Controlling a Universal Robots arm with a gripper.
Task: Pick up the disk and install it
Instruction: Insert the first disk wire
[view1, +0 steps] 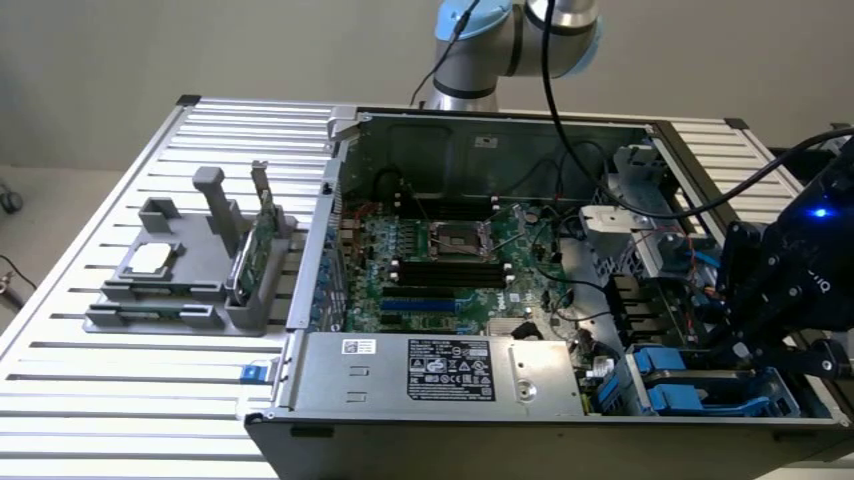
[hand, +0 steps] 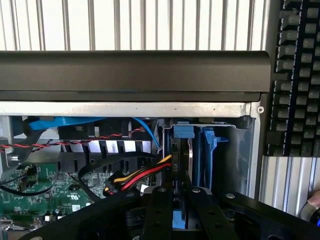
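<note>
Gripper (view1: 747, 335) poised at about 4 o'clock in the exterior view, over the drive bay corner of the open computer case (view1: 481, 130); in the wrist view, gripper (hand: 175, 212) closed narrow on the disk (hand: 184, 165), fingers (hand: 157, 215) pressing either side of its blue-railed edge. Disk standing on edge in the drive bay (hand: 235, 150), blue rails (hand: 209, 150) against the bay wall, seen in the exterior view as blue plastic (view1: 681, 385) at roughly 5 o'clock. Just beside it, red, yellow and black cables (hand: 145, 175), then the green motherboard (view1: 454, 260) near the centre. Silver power supply (view1: 454, 368) at 6 o'clock. Well apart, at 9 o'clock on the slatted bench (view1: 80, 400), a grey holder (view1: 187, 280) carrying a small square chip (view1: 150, 257) and an upright green card (view1: 267, 235). Robot arm base (view1: 514, 40) at 12 o'clock.
</note>
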